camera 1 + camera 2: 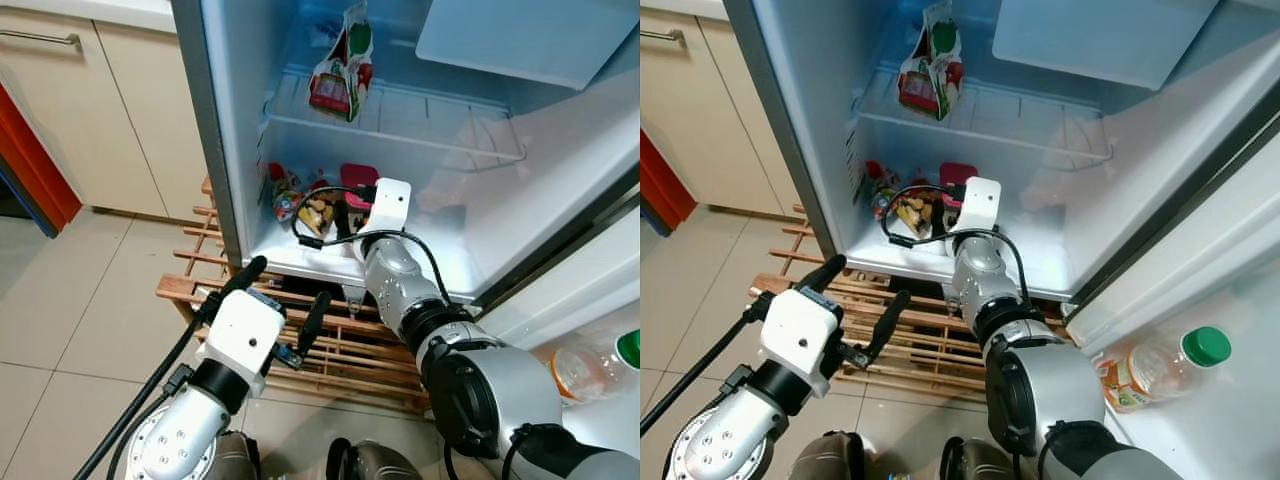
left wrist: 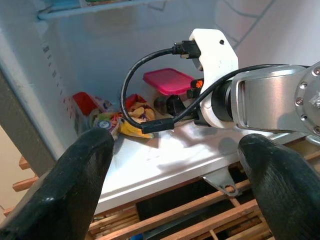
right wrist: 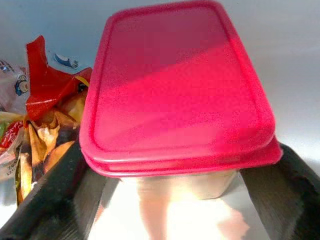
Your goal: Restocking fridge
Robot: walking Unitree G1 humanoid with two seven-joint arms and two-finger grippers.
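Note:
A clear container with a pink lid (image 3: 175, 90) sits on the fridge's bottom floor (image 1: 440, 265), beside crumpled snack bags (image 1: 295, 200). My right gripper (image 3: 177, 170) reaches into that compartment. Its fingers (image 3: 50, 200) stand open on both sides of the container under the lid, not yet shut on it. From the head views the white wrist block (image 1: 388, 205) hides most of the fingers. My left gripper (image 1: 290, 282) hangs open and empty in front of the fridge, above the wooden slats, with both black fingers (image 2: 75, 185) pointing at the bottom compartment.
A red-green carton pack (image 1: 342, 65) stands on the wire shelf (image 1: 400, 125) above. A green-capped bottle (image 1: 1160, 365) lies in the open door on the right. A wooden pallet (image 1: 330, 350) sits under the fridge. Beige cabinets (image 1: 90, 100) stand to the left.

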